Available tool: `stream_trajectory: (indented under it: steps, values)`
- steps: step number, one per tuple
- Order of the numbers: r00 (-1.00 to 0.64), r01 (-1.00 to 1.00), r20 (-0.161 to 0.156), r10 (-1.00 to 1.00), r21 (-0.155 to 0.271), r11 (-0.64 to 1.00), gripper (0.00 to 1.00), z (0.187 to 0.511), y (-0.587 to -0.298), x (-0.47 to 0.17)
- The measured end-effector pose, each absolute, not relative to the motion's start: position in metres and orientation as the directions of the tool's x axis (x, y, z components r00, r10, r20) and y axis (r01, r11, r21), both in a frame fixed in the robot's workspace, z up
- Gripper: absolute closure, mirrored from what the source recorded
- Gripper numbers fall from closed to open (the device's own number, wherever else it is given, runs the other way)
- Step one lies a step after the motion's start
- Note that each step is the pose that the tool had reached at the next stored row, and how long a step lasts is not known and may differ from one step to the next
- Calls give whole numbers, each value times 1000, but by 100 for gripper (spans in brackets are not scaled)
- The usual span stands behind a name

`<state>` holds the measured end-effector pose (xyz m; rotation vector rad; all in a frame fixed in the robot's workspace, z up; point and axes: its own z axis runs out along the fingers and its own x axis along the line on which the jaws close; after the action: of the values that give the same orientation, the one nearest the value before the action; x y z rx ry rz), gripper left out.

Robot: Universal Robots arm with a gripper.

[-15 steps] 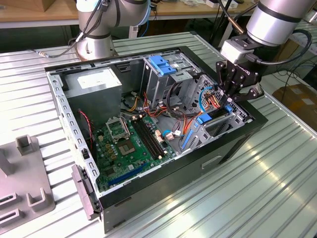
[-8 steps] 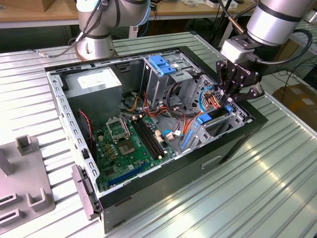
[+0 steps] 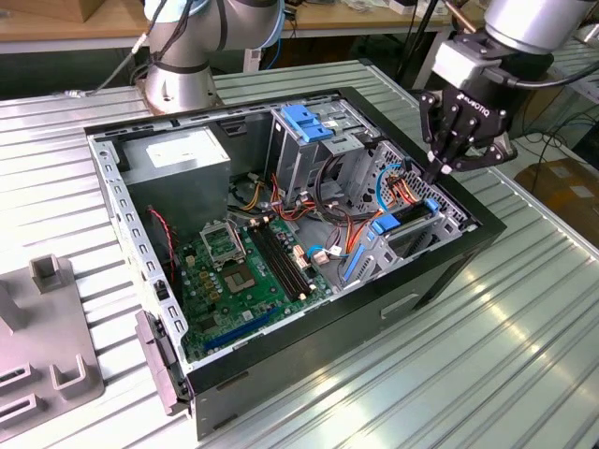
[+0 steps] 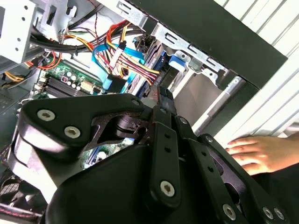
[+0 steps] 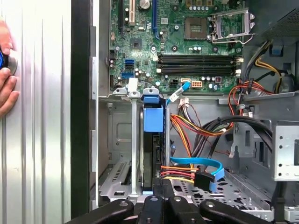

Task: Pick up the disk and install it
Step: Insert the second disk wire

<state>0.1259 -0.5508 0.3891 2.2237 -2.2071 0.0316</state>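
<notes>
The disk (image 5: pixel 152 154) stands on edge in the drive bay at the open case's side, at the exterior view's right. It has a dark body, with a blue tab at its far end and a blue rail (image 3: pixel 391 224) along its edge. My gripper (image 3: pixel 440 171) hangs over the end of the bay with its fingers drawn together. In the first wrist view the gripper (image 5: pixel 161 186) sits right at the disk's near end, and contact cannot be told. The second wrist view has the gripper (image 4: pixel 161 95) above coloured cables.
The case (image 3: pixel 449 262) lies open on a ribbed metal table. Inside are a green motherboard (image 3: pixel 243 271), a grey power supply (image 3: pixel 178 159) and a silver cage with a blue bracket (image 3: pixel 304 122). Cables (image 5: pixel 196 130) run beside the bay. A person's hand (image 5: pixel 5 88) rests by the case.
</notes>
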Motion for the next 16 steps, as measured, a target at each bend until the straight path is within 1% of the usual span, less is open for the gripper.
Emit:
stream_trajectory:
  steps: [2, 6, 7, 8, 9, 13, 16]
  values:
    - [7, -1000, 21, -1000, -8, -8, 90, 395, -551, 126]
    - [8, -1000, 23, -1000, 5, -8, 90, 395, -551, 125]
    - [8, -1000, 23, -1000, 9, -8, 90, 395, -548, 125]
    - [9, -1000, 28, -1000, 25, -8, 90, 395, -532, 124]
    - [9, -1000, 35, -999, 29, -8, 90, 397, -520, 124]
    - [9, -999, 39, -999, 31, -8, 90, 397, -507, 124]
    - [9, -999, 40, -999, 31, -8, 90, 397, -506, 124]
